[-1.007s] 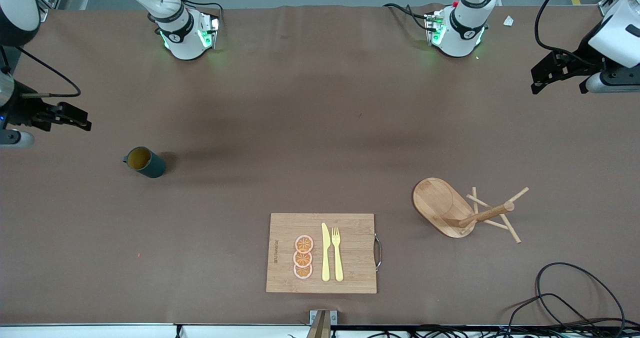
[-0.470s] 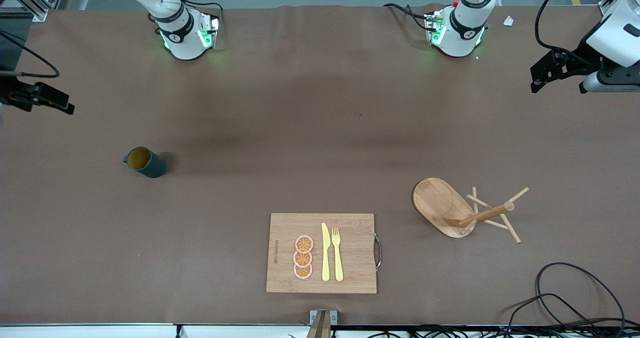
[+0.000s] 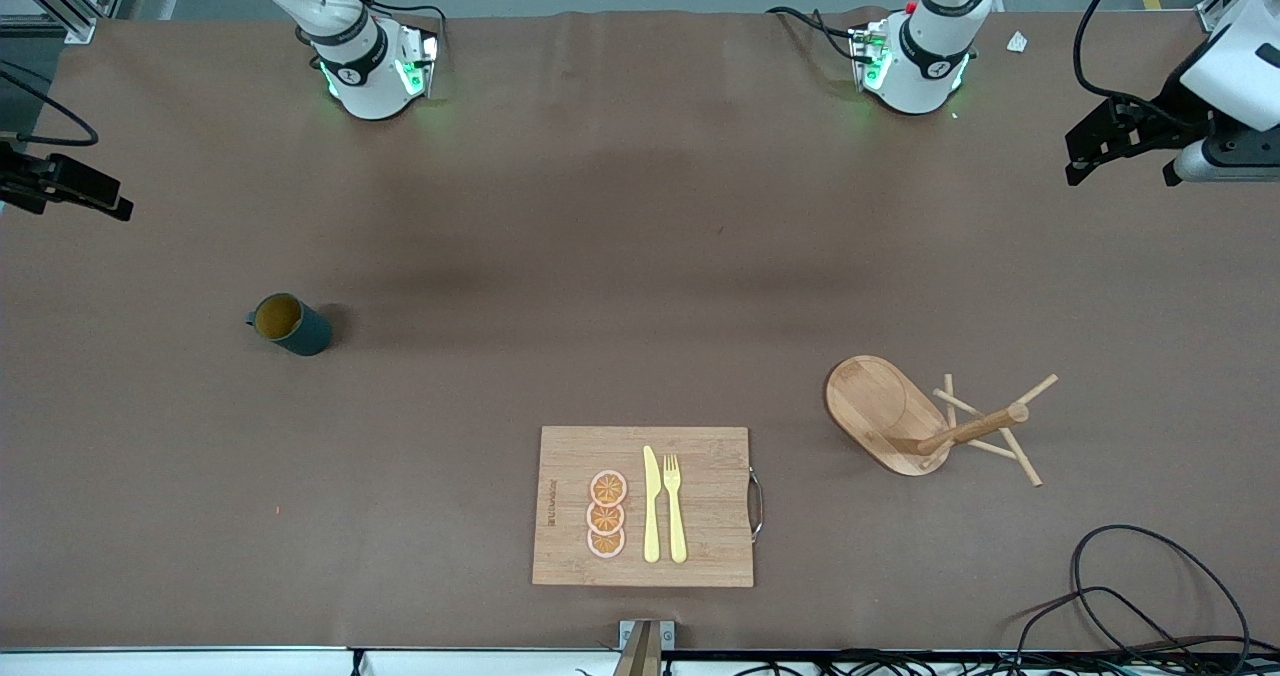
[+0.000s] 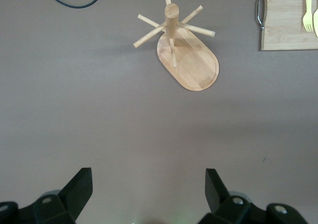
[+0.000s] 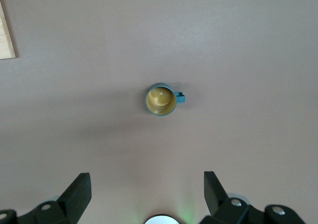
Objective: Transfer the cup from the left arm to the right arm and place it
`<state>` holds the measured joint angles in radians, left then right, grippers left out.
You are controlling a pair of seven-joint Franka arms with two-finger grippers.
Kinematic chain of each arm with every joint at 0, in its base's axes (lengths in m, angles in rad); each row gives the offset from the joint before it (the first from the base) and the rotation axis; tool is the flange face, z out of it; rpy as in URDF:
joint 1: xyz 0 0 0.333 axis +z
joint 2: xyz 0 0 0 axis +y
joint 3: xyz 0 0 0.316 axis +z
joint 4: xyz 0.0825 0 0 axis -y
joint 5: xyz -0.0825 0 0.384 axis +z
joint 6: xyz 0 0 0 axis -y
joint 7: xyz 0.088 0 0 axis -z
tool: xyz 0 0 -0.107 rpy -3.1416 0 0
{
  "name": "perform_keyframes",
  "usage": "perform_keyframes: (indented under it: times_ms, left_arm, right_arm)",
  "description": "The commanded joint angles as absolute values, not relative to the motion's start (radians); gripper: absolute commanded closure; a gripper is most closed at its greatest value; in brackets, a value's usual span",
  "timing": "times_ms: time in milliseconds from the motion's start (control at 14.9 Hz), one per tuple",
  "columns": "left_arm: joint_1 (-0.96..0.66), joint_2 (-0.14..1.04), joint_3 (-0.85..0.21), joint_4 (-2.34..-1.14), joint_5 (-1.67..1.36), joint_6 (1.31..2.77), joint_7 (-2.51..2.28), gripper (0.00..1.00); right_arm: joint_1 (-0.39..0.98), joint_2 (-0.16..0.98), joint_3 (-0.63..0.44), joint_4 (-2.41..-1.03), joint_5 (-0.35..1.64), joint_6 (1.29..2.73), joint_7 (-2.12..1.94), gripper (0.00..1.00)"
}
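The cup (image 3: 290, 324), a small dark teal mug with a tan inside, stands upright on the brown table toward the right arm's end. It also shows in the right wrist view (image 5: 161, 100), handle out to one side. My right gripper (image 3: 78, 196) is open and empty, up in the air over the table's edge at that end, well apart from the cup; its fingers (image 5: 77, 194) stand wide. My left gripper (image 3: 1118, 161) is open and empty, held over the table at the left arm's end, its own view (image 4: 149, 191) showing bare table between the fingers.
A wooden mug tree (image 3: 945, 426) on an oval base stands toward the left arm's end, also in the left wrist view (image 4: 186, 60). A cutting board (image 3: 645, 506) with knife, fork and orange slices lies near the front camera. Black cables (image 3: 1130, 596) lie at one corner.
My right gripper has drawn away from the cup toward the table's edge at its end. My left gripper has barely shifted. The cup has not moved.
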<state>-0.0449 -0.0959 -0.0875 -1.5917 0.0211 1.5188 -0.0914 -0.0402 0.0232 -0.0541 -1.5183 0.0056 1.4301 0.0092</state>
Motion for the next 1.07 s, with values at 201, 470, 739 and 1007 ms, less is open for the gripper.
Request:
perform_keyframes:
  times_ms: [201, 470, 739, 1007]
  left_arm:
    - [-0.035, -0.103, -0.100, -1.580, 0.006, 1.480, -0.175, 0.00]
    - [-0.040, -0.101, -0.103, -1.582, 0.008, 1.479, -0.176, 0.00]
    - [-0.038, -0.100, -0.103, -1.580, 0.009, 1.479, -0.164, 0.00]
    - [-0.037, -0.094, -0.103, -1.578, 0.009, 1.479, -0.164, 0.00]
  right_arm:
    - [-0.052, -0.055, -0.043, -1.638, 0.025, 1.454, 0.020, 0.00]
    - [-0.049, -0.097, -0.040, -1.657, 0.025, 1.453, 0.021, 0.00]
    - [-0.051, -0.146, -0.040, -1.709, 0.025, 1.462, 0.020, 0.00]
    - [-0.054, -0.147, -0.041, -1.700, 0.018, 1.460, 0.015, 0.00]
